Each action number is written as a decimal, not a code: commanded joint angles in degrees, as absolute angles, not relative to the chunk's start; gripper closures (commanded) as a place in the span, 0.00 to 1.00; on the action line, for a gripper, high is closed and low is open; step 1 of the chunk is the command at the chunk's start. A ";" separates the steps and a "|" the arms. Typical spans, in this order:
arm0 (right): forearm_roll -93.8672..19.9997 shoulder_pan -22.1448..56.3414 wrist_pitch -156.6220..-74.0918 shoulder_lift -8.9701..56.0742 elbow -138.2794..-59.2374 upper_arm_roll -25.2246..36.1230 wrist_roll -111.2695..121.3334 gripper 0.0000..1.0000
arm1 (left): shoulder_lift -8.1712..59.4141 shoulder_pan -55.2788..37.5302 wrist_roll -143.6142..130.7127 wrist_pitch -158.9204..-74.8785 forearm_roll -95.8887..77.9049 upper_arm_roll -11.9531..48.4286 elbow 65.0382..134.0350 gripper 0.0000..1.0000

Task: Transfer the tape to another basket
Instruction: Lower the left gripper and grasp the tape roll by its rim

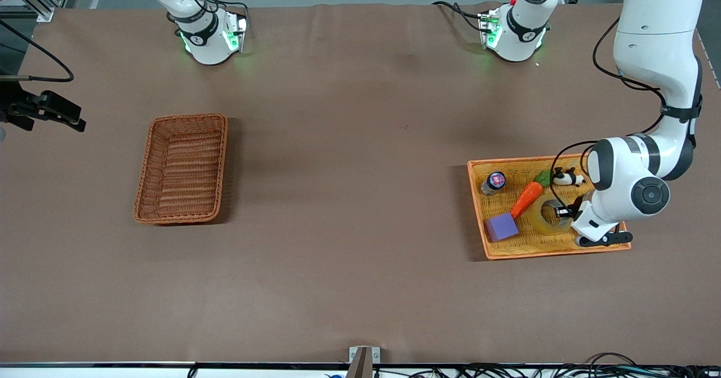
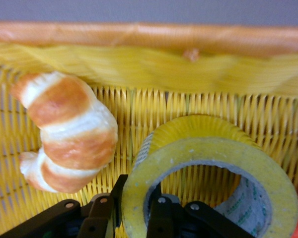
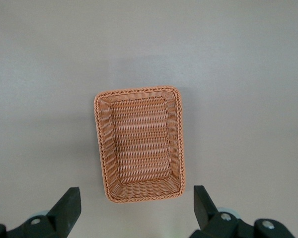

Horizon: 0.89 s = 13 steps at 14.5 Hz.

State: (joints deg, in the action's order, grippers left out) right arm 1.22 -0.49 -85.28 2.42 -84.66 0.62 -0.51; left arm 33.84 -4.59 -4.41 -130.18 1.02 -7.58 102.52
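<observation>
The tape [image 1: 543, 217], a yellowish ring with a grey core, lies in the yellow tray [image 1: 541, 253] at the left arm's end of the table. My left gripper [image 1: 563, 212] is down in the tray. In the left wrist view one finger is inside the ring and the other outside, and my left gripper [image 2: 139, 191] is shut on the wall of the tape [image 2: 213, 148]. The reddish-brown basket [image 1: 188, 118] stands empty toward the right arm's end. My right gripper [image 3: 135, 192] is open and empty, high over the basket [image 3: 139, 90].
The tray also holds an orange carrot [image 1: 526, 198], a purple cube [image 1: 502, 226], a small jar [image 1: 494, 182], a panda toy [image 1: 566, 178] and a croissant [image 2: 69, 129] beside the tape. The tray's orange rim [image 2: 139, 32] rises past the tape.
</observation>
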 commanded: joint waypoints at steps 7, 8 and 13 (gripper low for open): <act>0.35 -0.88 -85.34 1.05 -85.87 0.35 -0.53 0.00 | 20.49 -4.48 -6.06 -106.01 1.50 4.54 89.84 0.99; 0.35 -0.88 -85.34 0.97 -85.87 0.35 -0.79 0.00 | 20.30 -4.57 -7.72 -105.91 1.41 7.01 88.69 0.99; 0.26 -1.06 -85.87 1.05 -85.69 0.44 -0.18 0.00 | 24.77 -5.62 -21.84 -106.08 1.49 21.41 83.06 0.96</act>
